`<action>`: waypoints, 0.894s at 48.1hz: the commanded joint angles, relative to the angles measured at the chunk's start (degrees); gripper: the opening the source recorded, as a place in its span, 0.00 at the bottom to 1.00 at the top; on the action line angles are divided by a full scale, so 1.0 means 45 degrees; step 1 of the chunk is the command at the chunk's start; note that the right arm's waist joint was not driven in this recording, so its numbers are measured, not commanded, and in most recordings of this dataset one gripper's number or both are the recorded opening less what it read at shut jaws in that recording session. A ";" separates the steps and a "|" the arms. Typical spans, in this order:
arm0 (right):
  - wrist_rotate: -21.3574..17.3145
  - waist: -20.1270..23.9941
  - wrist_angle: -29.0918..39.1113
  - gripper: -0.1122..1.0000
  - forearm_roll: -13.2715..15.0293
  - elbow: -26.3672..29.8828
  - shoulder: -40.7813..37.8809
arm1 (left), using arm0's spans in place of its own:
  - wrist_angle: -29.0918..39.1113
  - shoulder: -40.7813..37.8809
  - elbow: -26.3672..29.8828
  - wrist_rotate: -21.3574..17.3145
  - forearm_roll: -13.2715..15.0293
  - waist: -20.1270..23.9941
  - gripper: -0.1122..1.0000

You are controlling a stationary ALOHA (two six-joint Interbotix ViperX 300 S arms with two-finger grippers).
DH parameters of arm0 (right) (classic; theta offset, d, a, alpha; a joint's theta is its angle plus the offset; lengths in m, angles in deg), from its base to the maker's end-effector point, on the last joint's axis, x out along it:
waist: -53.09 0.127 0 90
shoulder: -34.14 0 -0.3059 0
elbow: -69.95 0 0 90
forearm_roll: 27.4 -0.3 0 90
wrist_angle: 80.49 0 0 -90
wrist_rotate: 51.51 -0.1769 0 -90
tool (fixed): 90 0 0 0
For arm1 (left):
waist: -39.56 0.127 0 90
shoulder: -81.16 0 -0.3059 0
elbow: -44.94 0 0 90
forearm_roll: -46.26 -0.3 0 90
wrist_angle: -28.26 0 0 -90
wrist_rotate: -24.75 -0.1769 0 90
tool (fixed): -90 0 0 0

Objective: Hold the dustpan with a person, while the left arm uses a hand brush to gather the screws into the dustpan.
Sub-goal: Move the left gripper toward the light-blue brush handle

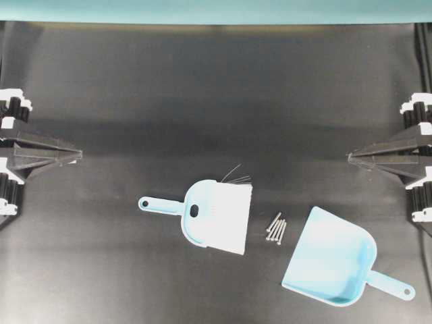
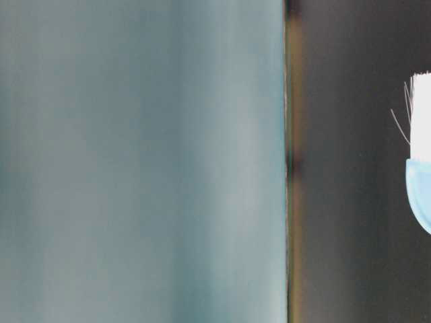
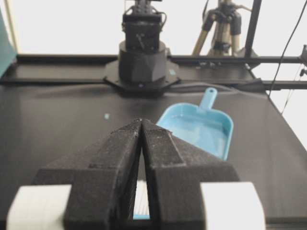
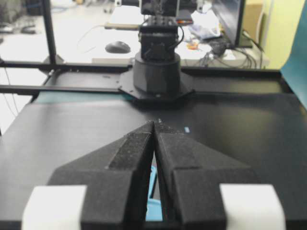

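Note:
The light blue hand brush lies flat mid-table, handle pointing left, white bristles toward the right. Just right of the bristles lie several thin silver screws in a tight bunch. The light blue dustpan rests at the lower right, its wide lip facing the screws and its handle pointing right; it also shows in the left wrist view. My left gripper sits at the far left edge, shut and empty, tips together. My right gripper mirrors it at the far right, shut and empty. No person is in view.
The black table mat spreads wide between the two arms. A teal backdrop runs along the far edge. Each opposite arm's base stands at the table end. The table-level view shows only a bit of the brush.

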 commanded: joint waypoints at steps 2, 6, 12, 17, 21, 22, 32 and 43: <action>0.0000 0.0000 0.0156 0.13 0.0020 0.0195 0.0176 | 0.0508 -0.0430 0.0352 0.0195 -0.0547 -0.0664 0.15; 0.0000 0.0000 0.1406 0.12 0.0020 0.0215 0.0801 | 0.1387 -0.0801 0.0391 0.0391 -0.0547 -0.0879 0.10; -0.0020 0.0000 0.3867 0.09 0.0000 0.0195 0.1973 | 0.2168 -0.1523 0.0391 0.0586 -0.0547 -0.0898 0.10; 0.0059 0.0000 0.5703 0.09 0.0020 0.0117 0.3047 | 0.2598 -0.2402 0.0410 0.0566 -0.0566 -0.0879 0.10; 0.0059 0.0000 0.6680 0.09 0.0000 0.0000 0.3633 | 0.2891 -0.3379 0.0547 0.0566 -0.0547 -0.0840 0.10; 0.0059 0.0000 0.6875 0.09 0.0000 -0.0020 0.3750 | 0.2930 -0.3613 0.0605 0.0566 -0.0566 -0.0840 0.10; 0.0078 0.0000 0.8613 0.09 0.0020 -0.0313 0.4219 | 0.2871 -0.6094 0.1445 0.0566 -0.0547 -0.0781 0.11; -0.0137 0.0000 0.9316 0.09 0.0000 -0.0547 0.4355 | -0.0723 -0.8281 0.1094 0.0703 -0.0547 -0.0781 0.53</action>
